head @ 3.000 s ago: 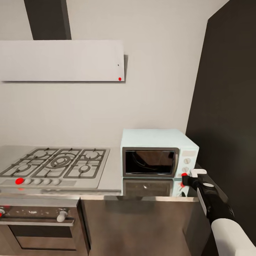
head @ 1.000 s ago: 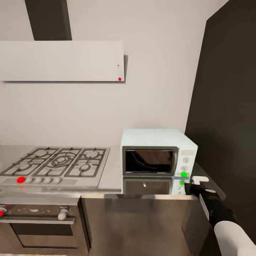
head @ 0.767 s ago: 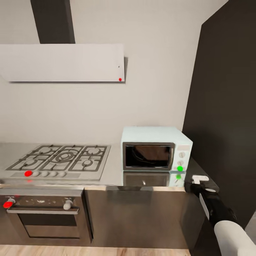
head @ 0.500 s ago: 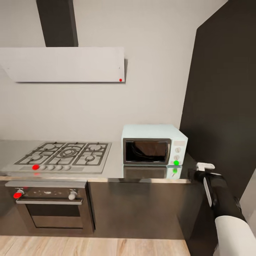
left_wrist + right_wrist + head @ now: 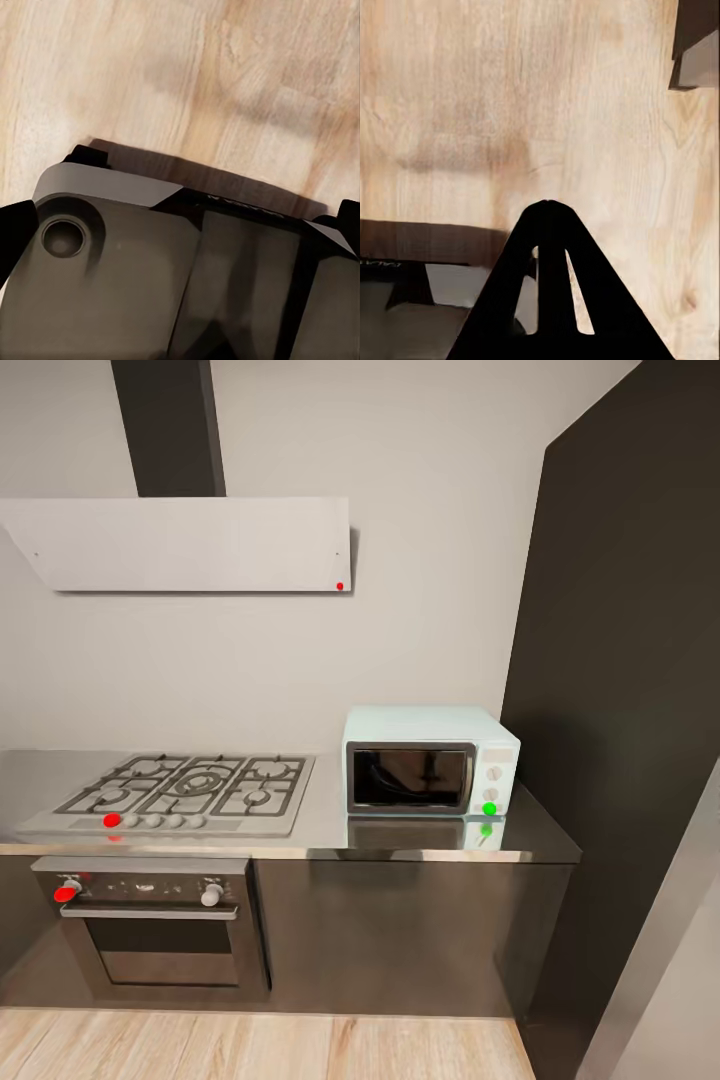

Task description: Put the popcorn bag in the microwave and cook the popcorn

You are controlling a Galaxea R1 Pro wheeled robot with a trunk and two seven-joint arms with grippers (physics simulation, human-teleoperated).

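A: Checking progress — microwave [image 5: 430,762] sits on the countertop [image 5: 330,830] right of the hob [image 5: 180,792], door shut, green light [image 5: 490,809] on.

B: Bag?

A: Can't make it out through the dark door glass; nowhere on the countertop. Likely inside and heating, so what's left is the cook finishing.

B: Grippers?

A: Right gripper [image 5: 551,225] hangs over the wood floor [image 5: 510,97], fingers together, holding nothing. Left: holding nothing.

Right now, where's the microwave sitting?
In the head view the microwave stands at the right end of the countertop, just right of the gas hob and beside the tall dark panel.
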